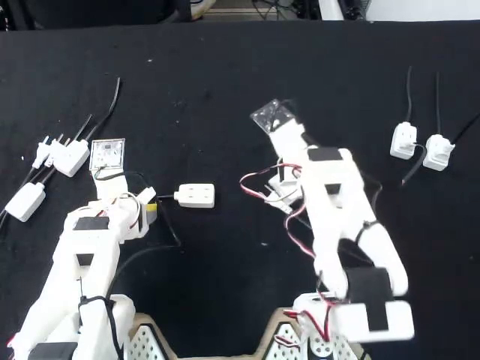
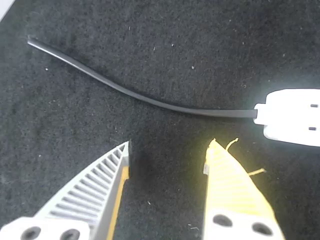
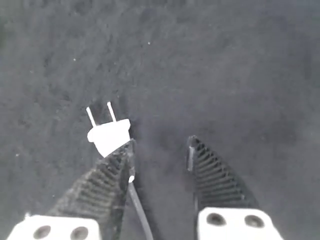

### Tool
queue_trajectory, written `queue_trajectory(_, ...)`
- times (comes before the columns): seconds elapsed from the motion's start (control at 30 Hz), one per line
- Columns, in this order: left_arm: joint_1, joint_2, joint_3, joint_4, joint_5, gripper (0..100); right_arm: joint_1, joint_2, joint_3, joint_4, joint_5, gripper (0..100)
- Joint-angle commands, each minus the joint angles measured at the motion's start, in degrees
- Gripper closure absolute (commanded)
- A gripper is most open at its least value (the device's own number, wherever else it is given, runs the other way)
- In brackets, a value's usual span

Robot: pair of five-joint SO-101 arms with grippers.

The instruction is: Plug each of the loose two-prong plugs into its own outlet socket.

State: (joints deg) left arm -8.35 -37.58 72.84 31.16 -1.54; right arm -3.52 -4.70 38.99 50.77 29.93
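Note:
My right gripper stands open just above the black table. A white two-prong plug lies against the outer side of one finger, prongs pointing away, and its cable runs back under that finger. From above, this gripper is at the table's middle. My left gripper is open with bare cloth between its fingers. A white outlet socket with a thin black cable lies just ahead and to one side of it. In the high view the left gripper sits beside a white socket.
A white outlet block lies between the two arms. Two loose plugs and two more white blocks rest at the left edge. Two white plug-and-socket pairs with cables lie at the right.

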Motion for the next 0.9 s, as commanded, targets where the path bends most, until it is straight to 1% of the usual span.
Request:
queue_trajectory(0.0, -0.7, -0.5, -0.6, -0.6, 0.6, 76, -0.1, 3.6, -2.9, -2.8, -0.6, 85.0)
queue_trajectory(0.17, -0.7, -0.5, -0.6, -0.6, 0.6, 76, -0.2, 6.5, -4.4, -2.3, -0.6, 85.0)
queue_trajectory(0.33, -0.7, -0.5, -0.6, -0.8, 0.6, 76, -1.0, 5.1, -5.3, 2.6, -0.6, 85.0)
queue_trajectory(0.47, -0.7, -0.5, -0.6, -0.8, 0.6, 76, -3.1, 2.8, -4.7, 4.5, -0.6, 85.0)
queue_trajectory(0.73, -0.7, -0.5, -0.6, -0.8, 0.6, 76, -10.4, 0.7, 0.2, 4.5, -0.5, 85.0)
queue_trajectory(0.87, -0.7, -0.5, -0.6, -0.8, 0.6, 76, -11.2, 0.7, 1.3, 4.5, -0.5, 85.0)
